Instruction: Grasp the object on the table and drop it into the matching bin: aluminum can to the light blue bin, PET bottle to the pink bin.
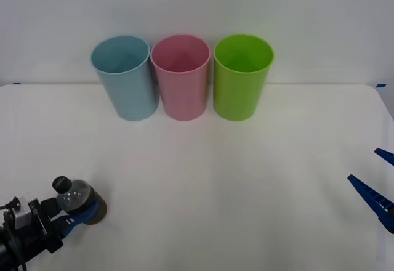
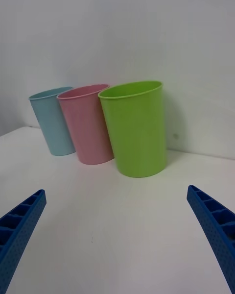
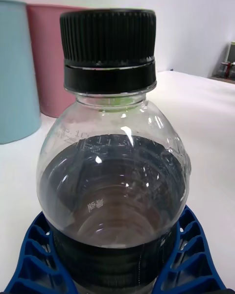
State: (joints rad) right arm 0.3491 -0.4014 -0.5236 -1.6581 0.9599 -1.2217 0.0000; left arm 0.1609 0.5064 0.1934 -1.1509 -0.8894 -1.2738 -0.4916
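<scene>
The PET bottle (image 1: 75, 198), small, clear, black-capped with a dark label band, is held at the white table's (image 1: 215, 191) near left corner. The light blue bin (image 1: 125, 77) and pink bin (image 1: 181, 77) stand upright, touching, at the far edge.

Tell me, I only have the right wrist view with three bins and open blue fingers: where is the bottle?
Observer: The PET bottle is at the table's near left corner.
Operator: Is anything holding it?
Observer: Yes, the left gripper has its fingers around the bottle's lower body.
Operator: Capped?
Observer: A black cap is on it, with the pink bin behind it in the left wrist view.
</scene>
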